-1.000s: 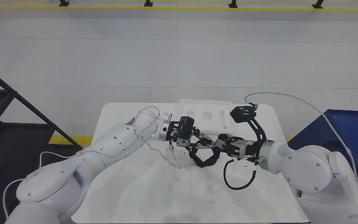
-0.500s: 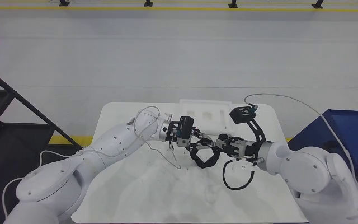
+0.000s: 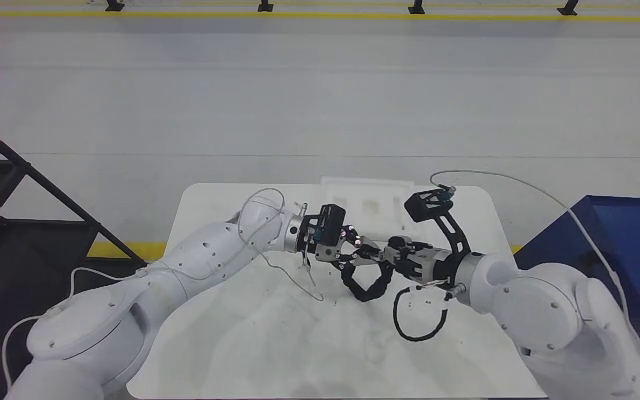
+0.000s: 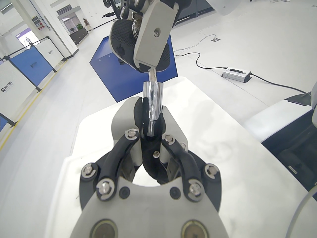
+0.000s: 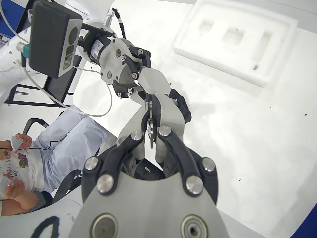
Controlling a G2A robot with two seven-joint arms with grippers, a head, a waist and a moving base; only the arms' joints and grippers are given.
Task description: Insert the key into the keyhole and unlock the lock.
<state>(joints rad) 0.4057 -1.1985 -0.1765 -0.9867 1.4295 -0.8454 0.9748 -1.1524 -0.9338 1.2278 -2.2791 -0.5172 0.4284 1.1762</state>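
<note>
Left wrist view: your left jaws clamp the chrome lock [image 4: 153,105] above the desk [image 4: 218,130], keyhole end facing the right arm so the key meets it head-on. Right jaws pinch the key [image 4: 152,76] by its head, blade tip at the keyhole mouth. Arms meet nose-to-nose mid-desk, roughly in line.

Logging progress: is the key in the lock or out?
Not fully in: the key reaches the end of the lock, bare blade showing between. Its depth cannot be told.
</note>
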